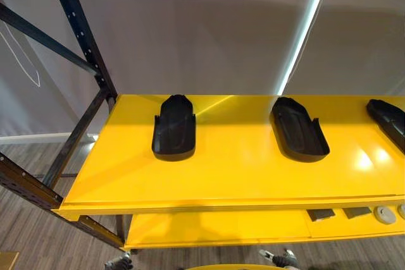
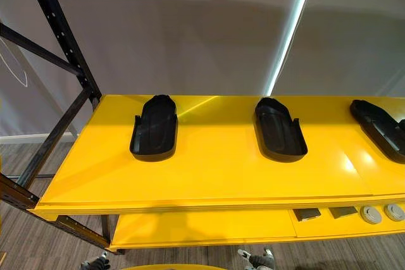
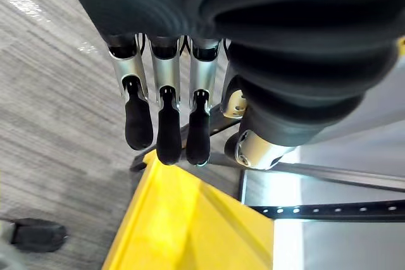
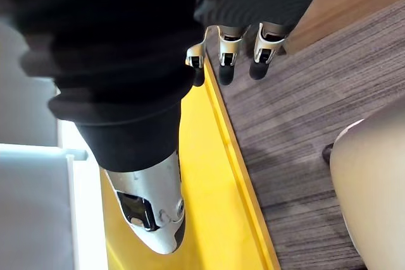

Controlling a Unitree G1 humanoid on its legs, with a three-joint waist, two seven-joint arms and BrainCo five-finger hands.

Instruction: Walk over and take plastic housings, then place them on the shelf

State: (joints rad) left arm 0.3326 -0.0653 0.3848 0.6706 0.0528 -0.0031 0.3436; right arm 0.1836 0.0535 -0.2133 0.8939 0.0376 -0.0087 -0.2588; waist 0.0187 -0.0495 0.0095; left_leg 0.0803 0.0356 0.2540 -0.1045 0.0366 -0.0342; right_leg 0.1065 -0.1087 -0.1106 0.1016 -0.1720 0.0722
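In the left eye view I saw the plastic housings (image 1: pixel 174 128) lying apart on the yellow shelf (image 1: pixel 240 169), then in the wrist views my left hand (image 3: pixel 168 134), still mostly curled, and right hand (image 4: pixel 226 64), straight-fingered, both empty beside that shelf's edge.

Top shelf (image 1: pixel 209 188): open front, open-framed left end
I saw bare yellow along the whole front strip and a wide gap between the left housing (image 1: pixel 174 128) and the middle housing (image 1: pixel 299 129); the right housing (image 1: pixel 387 121) lay well apart beyond. The dark upright (image 1: pixel 82 30) and its slanted brace (image 1: pixel 76 137) stood at the left end, and the wall (image 1: pixel 190 30) closed the back.
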